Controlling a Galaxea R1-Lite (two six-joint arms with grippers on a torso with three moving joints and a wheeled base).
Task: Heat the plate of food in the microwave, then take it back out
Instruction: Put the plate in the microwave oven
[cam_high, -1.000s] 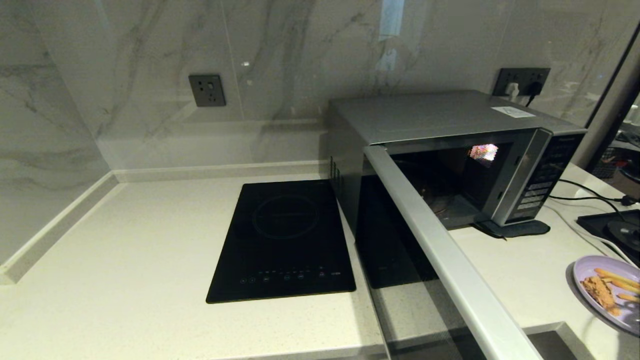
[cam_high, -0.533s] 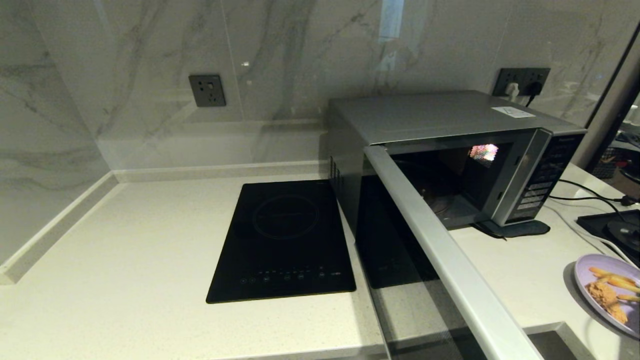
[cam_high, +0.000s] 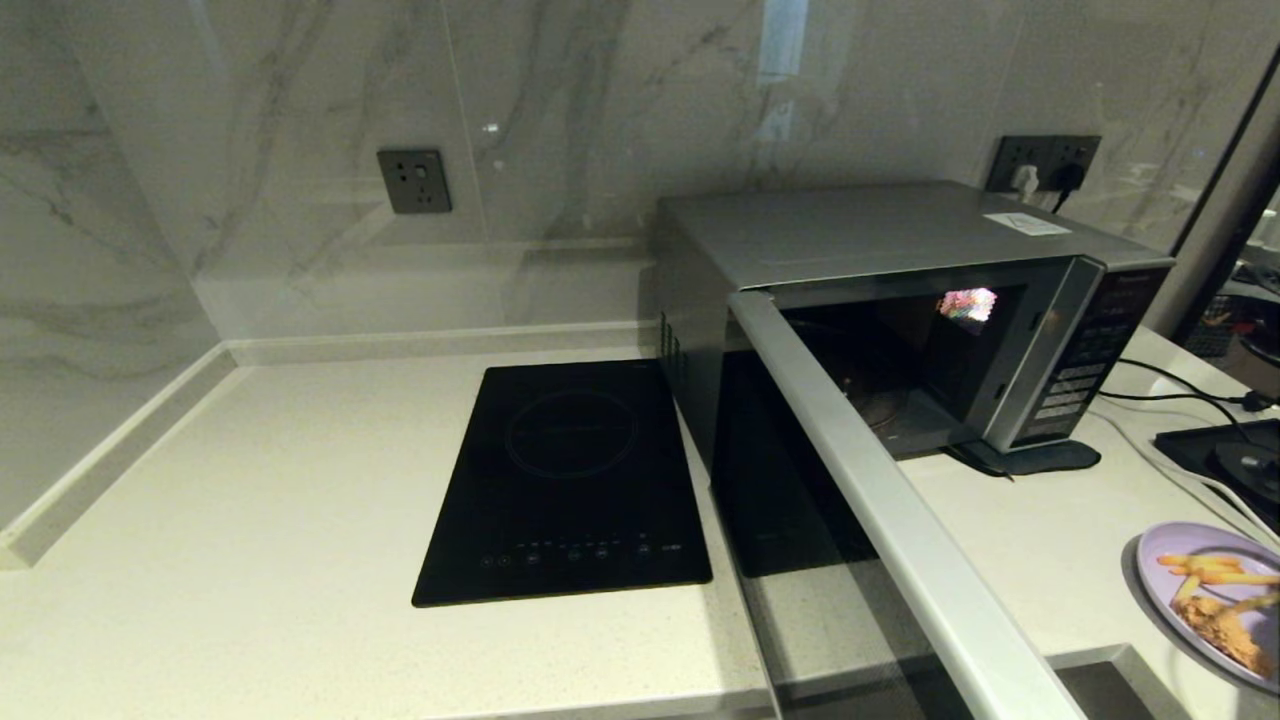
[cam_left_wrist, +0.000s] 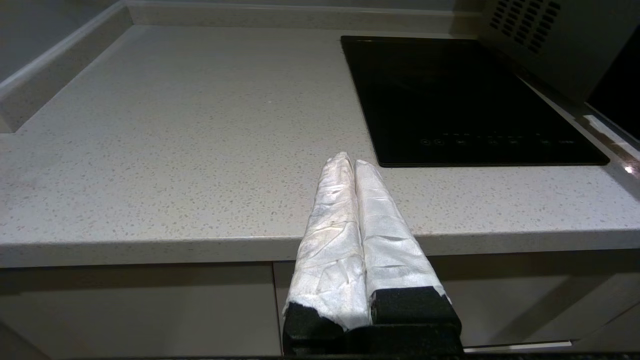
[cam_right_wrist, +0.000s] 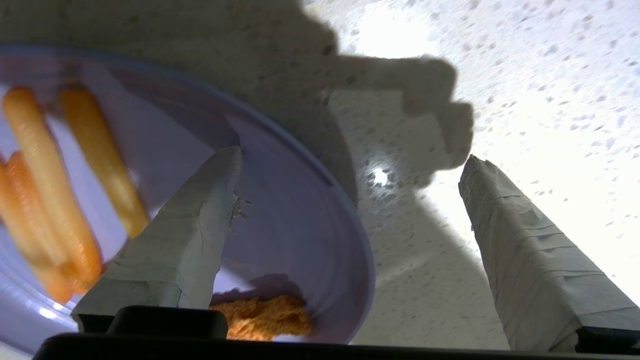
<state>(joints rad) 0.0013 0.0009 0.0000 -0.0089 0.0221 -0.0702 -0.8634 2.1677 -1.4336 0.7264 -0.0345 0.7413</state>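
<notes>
- One plate of food (cam_high: 1210, 600) sits on the pale speckled surface (cam_high: 250, 520) at its near right corner, in front of and to the right of the microwave; it carries one brown fried piece and a few orange-yellow fries
- The right tool (cam_right_wrist: 350, 160) is spread wide over the plate's rim, one wrapped finger (cam_right_wrist: 190, 220) above the plate's inside, the other (cam_right_wrist: 525, 250) outside it over the bare surface; it holds nothing
- The left tool (cam_left_wrist: 354, 162) hangs off the near edge of the surface, left of the hob, its two wrapped fingers pressed together on nothing
- One flat black hob (cam_high: 570, 480) lies in the middle of the surface, just beside the microwave's left wall
- One microwave (cam_high: 880, 240) stands at the far right, its door (cam_high: 880, 500) swung fully open toward the near edge
- Two wall sockets show behind: one (cam_high: 413, 181) above the hob, one (cam_high: 1045, 160) behind the microwave with plugs in it
- Against the frames before, the plate has turned and shifted slightly: the fries now lie farther back and the fried piece nearer; door and hob are unchanged
</notes>
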